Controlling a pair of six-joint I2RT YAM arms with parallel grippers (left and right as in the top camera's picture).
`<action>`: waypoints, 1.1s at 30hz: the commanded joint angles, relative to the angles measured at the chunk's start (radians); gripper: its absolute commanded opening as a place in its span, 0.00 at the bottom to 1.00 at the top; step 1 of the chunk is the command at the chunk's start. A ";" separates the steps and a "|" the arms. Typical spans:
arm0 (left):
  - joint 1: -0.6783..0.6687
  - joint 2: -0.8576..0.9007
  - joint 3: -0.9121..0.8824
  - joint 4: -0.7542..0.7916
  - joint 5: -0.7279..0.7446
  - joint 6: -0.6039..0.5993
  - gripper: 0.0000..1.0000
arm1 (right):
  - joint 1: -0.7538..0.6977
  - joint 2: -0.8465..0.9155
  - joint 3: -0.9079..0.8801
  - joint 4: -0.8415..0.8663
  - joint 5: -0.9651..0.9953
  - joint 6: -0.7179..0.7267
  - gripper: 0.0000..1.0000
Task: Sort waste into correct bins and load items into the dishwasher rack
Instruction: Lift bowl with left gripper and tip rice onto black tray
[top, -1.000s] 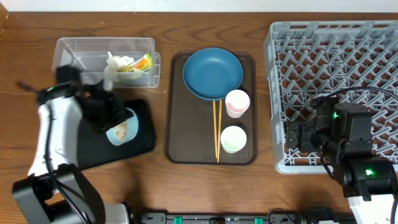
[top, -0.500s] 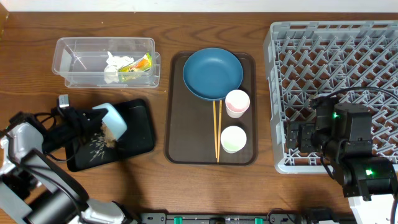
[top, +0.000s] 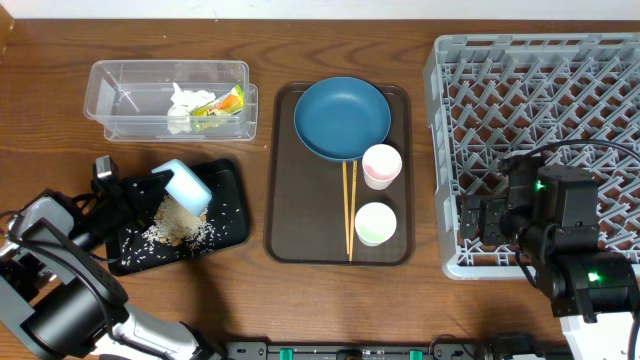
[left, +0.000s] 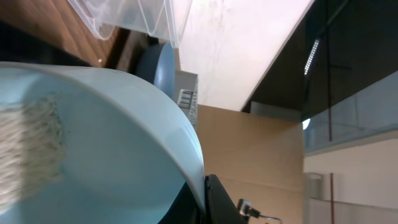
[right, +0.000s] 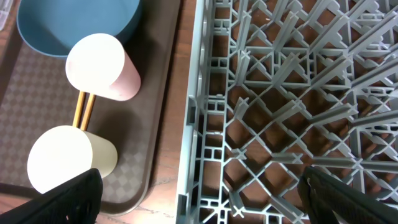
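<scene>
My left gripper is shut on the rim of the small light blue bowl, which is tipped over the black tray. Rice scraps lie spilled on that tray. In the left wrist view some rice still clings inside the bowl, whose rim is pinched in the jaws. The clear tub holds the tissue and the wrapper. The blue plate, pink cup, white cup and chopsticks lie on the brown tray. My right gripper is open above the rack's front left edge.
The brown serving tray lies between the black tray and the rack. The right wrist view shows the pink cup, the white cup and the rack's pegs. Bare wood table lies left of the tub.
My left arm has swung left and tipped the bowl over. Rice has poured out of it onto the black tray. The right arm has not moved.
</scene>
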 joint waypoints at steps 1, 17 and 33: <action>0.004 0.003 -0.004 0.066 0.018 0.011 0.06 | -0.010 -0.008 0.020 0.000 0.000 0.006 0.99; 0.002 -0.018 -0.003 0.139 0.027 -0.138 0.06 | -0.010 -0.008 0.020 -0.016 0.000 0.006 0.99; -0.006 -0.043 0.000 0.248 -0.044 -0.310 0.06 | -0.010 -0.008 0.020 -0.015 0.000 0.005 0.99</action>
